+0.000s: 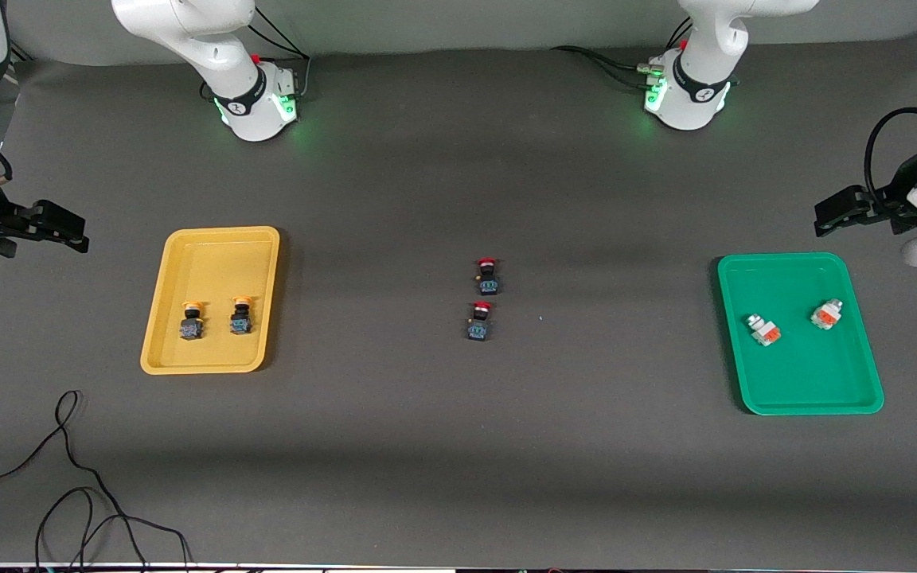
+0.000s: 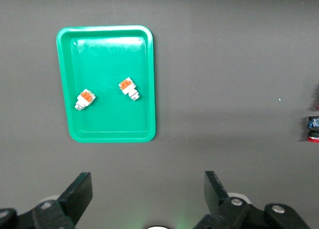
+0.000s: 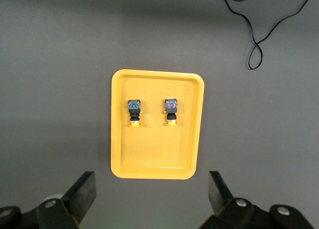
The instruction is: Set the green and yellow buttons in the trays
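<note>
Front view: two yellow-capped buttons (image 1: 192,319) (image 1: 241,316) lying side by side in the yellow tray (image 1: 188,247), apart from each other, caps pointing toward the robot bases. Two whitish blocks (image 1: 764,329) (image 1: 825,314) with orange faces resting in the green tray (image 1: 793,398), well apart, each tilted. Yellow tray toward the right arm's end of the bench (image 1: 458,446), below and toward the bench's middle from the right claw (image 1: 76,233). Green tray toward the left arm's end, likewise below and toward the middle from the left claw (image 1: 825,219).

Right claw: released, fingers (image 3: 85,190) spread wide, grasping nothing, hanging high over the bench edge just outside the yellow tray; arm waiting. Left claw: released too, fingers (image 2: 79,190) wide apart, empty, up over the bench just outside the green tray; arm waiting as well.

Midway between both claws, on bare bench: two red-capped buttons (image 1: 488,275) (image 1: 480,321), one just nearer the front camera than the other, not touching. Near the front edge at the right arm's end: a loose black cable (image 1: 68,493) looping across the bench.
</note>
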{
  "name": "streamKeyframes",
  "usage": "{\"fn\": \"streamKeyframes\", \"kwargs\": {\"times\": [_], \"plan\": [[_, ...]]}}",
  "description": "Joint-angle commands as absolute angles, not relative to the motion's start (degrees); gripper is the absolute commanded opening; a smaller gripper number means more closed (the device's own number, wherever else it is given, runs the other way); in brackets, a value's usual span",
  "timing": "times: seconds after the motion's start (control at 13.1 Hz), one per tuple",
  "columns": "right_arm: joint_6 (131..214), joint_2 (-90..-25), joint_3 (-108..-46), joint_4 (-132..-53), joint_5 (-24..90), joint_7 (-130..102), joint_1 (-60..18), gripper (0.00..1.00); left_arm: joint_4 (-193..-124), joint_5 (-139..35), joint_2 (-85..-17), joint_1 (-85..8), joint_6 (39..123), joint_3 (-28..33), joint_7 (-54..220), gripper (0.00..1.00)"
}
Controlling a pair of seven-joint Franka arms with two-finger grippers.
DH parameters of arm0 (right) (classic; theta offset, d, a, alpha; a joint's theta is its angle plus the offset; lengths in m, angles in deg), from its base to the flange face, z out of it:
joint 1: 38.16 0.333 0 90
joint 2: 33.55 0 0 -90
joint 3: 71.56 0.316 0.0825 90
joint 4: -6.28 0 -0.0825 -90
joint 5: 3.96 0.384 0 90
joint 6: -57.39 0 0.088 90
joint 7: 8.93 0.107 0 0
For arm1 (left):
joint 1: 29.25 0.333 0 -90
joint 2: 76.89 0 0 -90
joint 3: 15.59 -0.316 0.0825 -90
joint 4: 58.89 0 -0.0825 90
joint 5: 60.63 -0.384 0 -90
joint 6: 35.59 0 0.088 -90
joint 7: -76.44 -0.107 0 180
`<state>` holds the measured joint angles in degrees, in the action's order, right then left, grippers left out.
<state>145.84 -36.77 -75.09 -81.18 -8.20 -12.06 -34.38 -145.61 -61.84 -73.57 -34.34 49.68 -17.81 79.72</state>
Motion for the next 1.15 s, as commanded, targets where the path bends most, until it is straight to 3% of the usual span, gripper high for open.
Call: {"fn": "streamKeyframes", "kwargs": {"times": [0.0,1.07], "plan": [[145.45,-37.33,-75.51,-80.2,-8.62,-12.88,-33.77,1.0,-146.34,-61.86,-74.34,-34.7,49.84,-18.14,80.22,1.0],[145.01,-36.27,-75.6,-82.4,-8.44,-12.18,-33.24,1.0,-146.34,-61.86,-74.34,-34.79,49.49,-18.14,80.22,1.0]]}}
